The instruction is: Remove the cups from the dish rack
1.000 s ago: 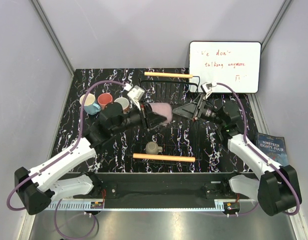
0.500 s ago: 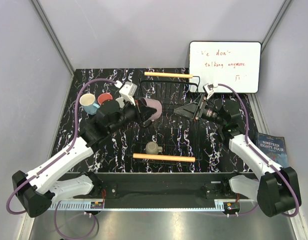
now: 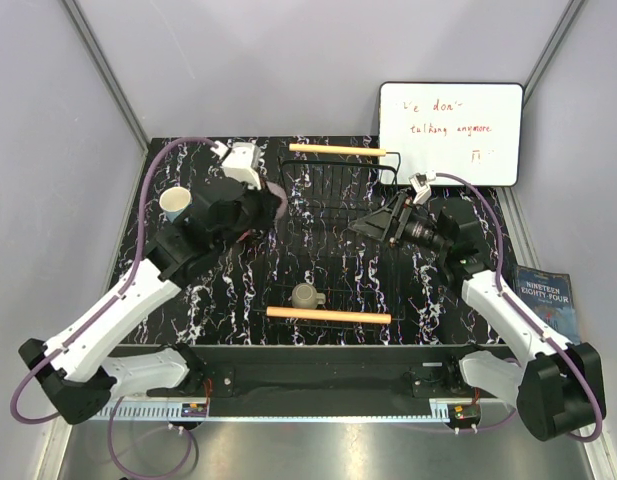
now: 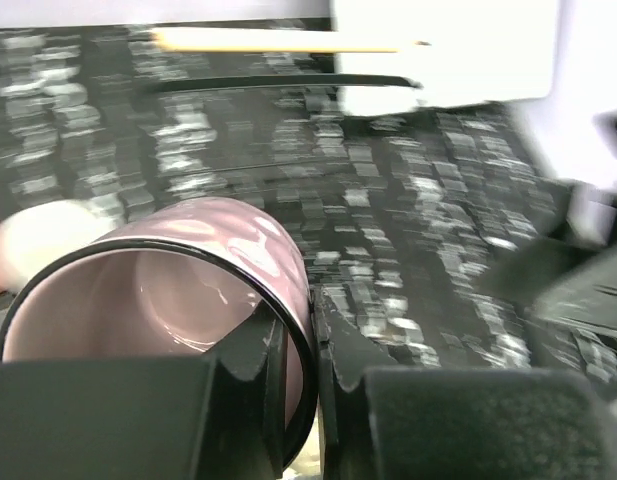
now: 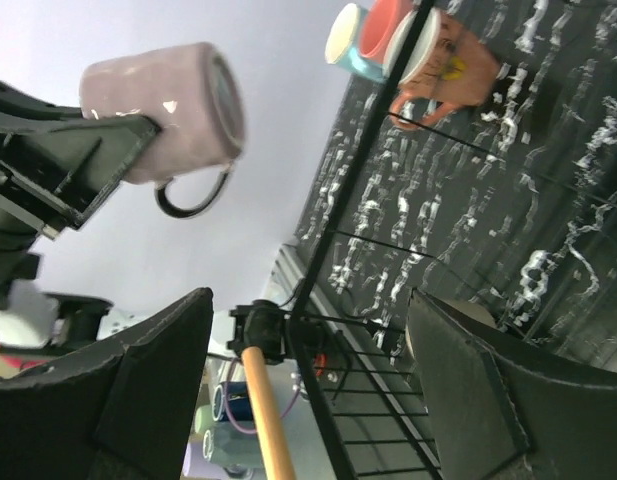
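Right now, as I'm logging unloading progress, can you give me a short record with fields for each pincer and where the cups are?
left pincer: shut on the rim of the mauve cup, cup lifted
right pincer: open, empty, over the dish rack
in rack: olive-grey cup
out on table: light blue cup, coral-pink cup, orange cup

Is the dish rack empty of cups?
No, a small olive-grey mug sits inside the dish rack, right beside its near wooden handle.
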You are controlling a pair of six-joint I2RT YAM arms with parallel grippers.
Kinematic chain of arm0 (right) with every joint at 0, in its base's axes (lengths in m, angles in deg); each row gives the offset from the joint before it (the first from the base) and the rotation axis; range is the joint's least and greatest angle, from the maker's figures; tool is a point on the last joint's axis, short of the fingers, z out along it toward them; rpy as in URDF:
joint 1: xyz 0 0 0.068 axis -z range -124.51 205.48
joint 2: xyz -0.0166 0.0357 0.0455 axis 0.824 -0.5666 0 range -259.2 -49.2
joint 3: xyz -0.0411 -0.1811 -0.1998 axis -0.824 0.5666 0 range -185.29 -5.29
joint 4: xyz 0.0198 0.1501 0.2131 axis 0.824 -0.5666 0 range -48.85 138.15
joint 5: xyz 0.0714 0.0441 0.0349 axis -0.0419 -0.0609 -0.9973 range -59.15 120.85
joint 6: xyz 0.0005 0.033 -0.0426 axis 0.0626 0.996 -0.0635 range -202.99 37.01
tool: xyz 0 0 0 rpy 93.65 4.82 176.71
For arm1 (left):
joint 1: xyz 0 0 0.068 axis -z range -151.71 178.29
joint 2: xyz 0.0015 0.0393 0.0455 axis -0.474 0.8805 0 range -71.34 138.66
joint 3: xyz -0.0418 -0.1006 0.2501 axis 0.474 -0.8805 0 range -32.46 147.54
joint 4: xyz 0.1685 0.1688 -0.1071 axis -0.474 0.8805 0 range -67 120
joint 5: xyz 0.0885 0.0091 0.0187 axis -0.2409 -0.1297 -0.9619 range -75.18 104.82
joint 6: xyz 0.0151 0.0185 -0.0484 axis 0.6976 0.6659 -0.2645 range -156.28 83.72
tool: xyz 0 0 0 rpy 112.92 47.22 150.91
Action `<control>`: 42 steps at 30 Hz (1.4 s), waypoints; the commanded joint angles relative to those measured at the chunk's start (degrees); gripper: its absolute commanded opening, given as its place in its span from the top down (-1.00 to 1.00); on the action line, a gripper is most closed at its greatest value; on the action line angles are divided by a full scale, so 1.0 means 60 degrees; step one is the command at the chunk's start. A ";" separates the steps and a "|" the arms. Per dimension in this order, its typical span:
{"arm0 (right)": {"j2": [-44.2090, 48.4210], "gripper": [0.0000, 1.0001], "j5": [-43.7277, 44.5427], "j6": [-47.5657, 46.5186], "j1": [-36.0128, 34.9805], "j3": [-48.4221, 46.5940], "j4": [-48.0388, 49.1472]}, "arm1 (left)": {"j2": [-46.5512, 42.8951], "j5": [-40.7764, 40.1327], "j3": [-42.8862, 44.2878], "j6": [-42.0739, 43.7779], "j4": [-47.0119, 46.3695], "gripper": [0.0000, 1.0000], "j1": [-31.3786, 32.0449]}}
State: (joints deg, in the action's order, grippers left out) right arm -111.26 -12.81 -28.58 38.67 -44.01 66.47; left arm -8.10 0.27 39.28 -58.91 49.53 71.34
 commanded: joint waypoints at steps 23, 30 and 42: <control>0.0178 -0.67 0.0582 -0.1232 0.0005 -0.0036 -0.0887 | 0.1411 -0.0376 -0.1630 -0.1588 0.1982 1.00 -0.6323; 0.0280 -0.67 0.0567 -0.1437 0.0020 -0.0007 -0.1090 | 0.2100 0.0022 -0.1908 -0.1677 0.1439 1.00 -0.6998; 0.0119 -0.67 0.0597 -0.1496 0.0005 0.0037 -0.1062 | 0.3185 -0.0036 -0.2831 -0.1911 0.0678 1.00 -0.7438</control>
State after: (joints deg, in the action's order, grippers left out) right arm -110.87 -9.18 -36.71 38.67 -43.51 58.76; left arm 10.74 0.23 23.11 -69.47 58.64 26.86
